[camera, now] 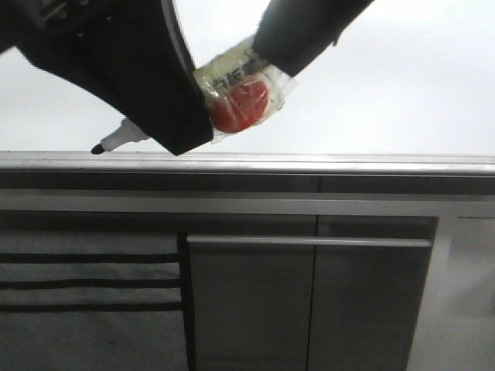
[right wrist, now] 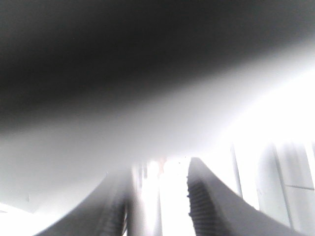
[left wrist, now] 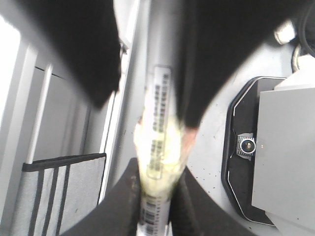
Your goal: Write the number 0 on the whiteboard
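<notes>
- Nearest your front camera, the left gripper (camera: 182, 116) fills the ten o'clock corner as a matte black mass; its jaws are clamped on a marker (camera: 120, 140), whose white barrel and black tip poke out towards eight o'clock.
- In your left wrist view, that marker (left wrist: 158, 162) shows a white barcode label and yellowish tape, pinched between the dark fingers (left wrist: 120, 206).
- The right gripper (camera: 255, 77) enters from one o'clock, touching the marker's red end cap (camera: 240, 106), which is wrapped in crinkled clear tape. You cannot tell whether its jaws are closed; the right wrist view is blurred.
- The whiteboard (camera: 402, 85) is glossy, pale and flat behind both arms, with a grey metal strip (camera: 348, 163) along its lower edge.
- No number 0 can be made out on it.
- Below sit dark grey cabinet fronts (camera: 309, 301) and striped grey fabric (camera: 85, 301).
</notes>
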{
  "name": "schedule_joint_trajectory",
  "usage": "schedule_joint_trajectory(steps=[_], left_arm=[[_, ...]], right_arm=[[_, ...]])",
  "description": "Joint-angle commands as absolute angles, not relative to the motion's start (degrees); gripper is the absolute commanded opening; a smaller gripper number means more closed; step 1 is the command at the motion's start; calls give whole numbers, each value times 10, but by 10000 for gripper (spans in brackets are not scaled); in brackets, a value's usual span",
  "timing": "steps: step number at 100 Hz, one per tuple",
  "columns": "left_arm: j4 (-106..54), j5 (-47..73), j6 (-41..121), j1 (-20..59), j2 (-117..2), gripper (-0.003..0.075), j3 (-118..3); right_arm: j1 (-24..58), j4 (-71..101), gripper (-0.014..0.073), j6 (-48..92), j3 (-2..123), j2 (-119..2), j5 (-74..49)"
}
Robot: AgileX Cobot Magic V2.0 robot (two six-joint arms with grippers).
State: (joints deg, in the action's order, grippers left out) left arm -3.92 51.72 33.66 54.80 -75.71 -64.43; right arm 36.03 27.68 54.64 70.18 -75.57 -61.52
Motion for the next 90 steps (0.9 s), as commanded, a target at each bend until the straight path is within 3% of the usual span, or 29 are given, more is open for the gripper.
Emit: schedule_joint_trajectory(steps=[1, 90], left_arm=[[-47, 498, 338, 552, -743, -20, -664], [-47, 486, 339, 552, -743, -20, -664]], right_arm=[[347, 293, 244, 564, 720, -730, -610], [346, 313, 235, 591, 708, -742, -609]])
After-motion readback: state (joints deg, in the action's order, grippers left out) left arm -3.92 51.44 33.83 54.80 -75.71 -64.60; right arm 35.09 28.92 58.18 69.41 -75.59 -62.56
